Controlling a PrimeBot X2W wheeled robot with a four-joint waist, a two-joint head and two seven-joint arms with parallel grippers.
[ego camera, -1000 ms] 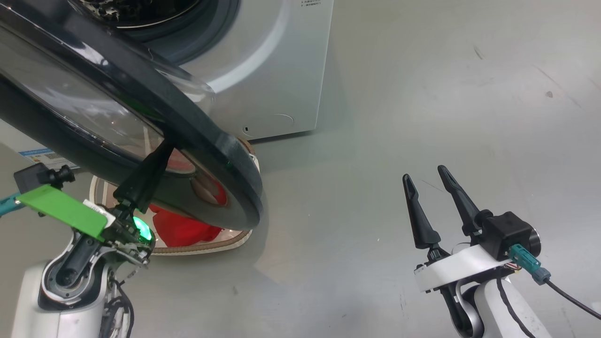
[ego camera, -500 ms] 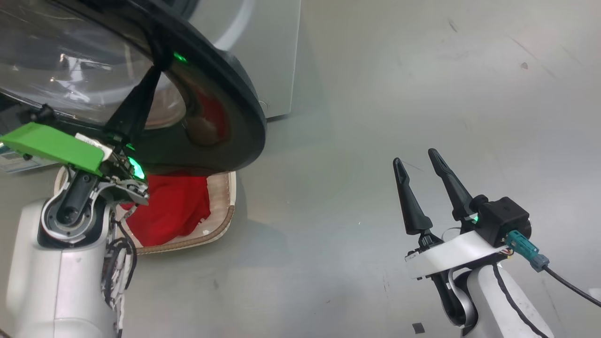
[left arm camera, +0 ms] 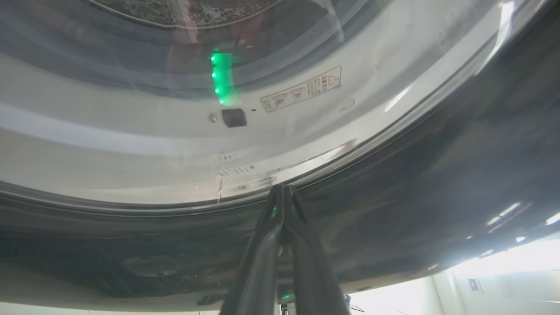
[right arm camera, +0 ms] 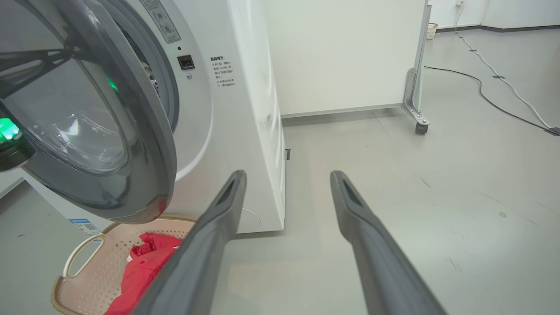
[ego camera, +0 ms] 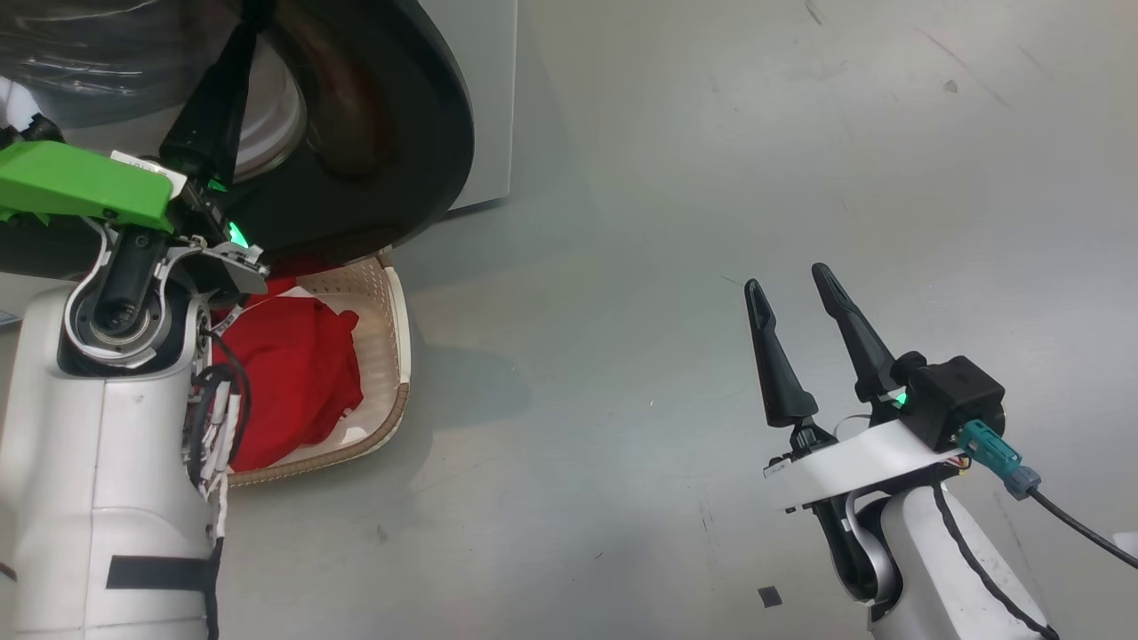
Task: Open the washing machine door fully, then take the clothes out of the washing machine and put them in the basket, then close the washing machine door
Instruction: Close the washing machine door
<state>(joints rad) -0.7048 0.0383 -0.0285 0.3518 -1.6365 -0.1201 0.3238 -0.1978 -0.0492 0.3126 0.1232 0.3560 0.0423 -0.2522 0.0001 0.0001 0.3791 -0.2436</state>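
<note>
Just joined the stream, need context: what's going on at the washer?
The left gripper, shut, presses its fingertips against the rim of the washing machine door, which stands ajar. The red clothes lie in the basket on the floor beneath it, so closing the door looks like the step left. The right gripper hangs open over the floor, holding nothing.

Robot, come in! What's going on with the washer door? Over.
Left gripper shut, tips against the door rim. Right gripper open, empty, over floor. Door ajar. Red clothes in the basket under it.
</note>
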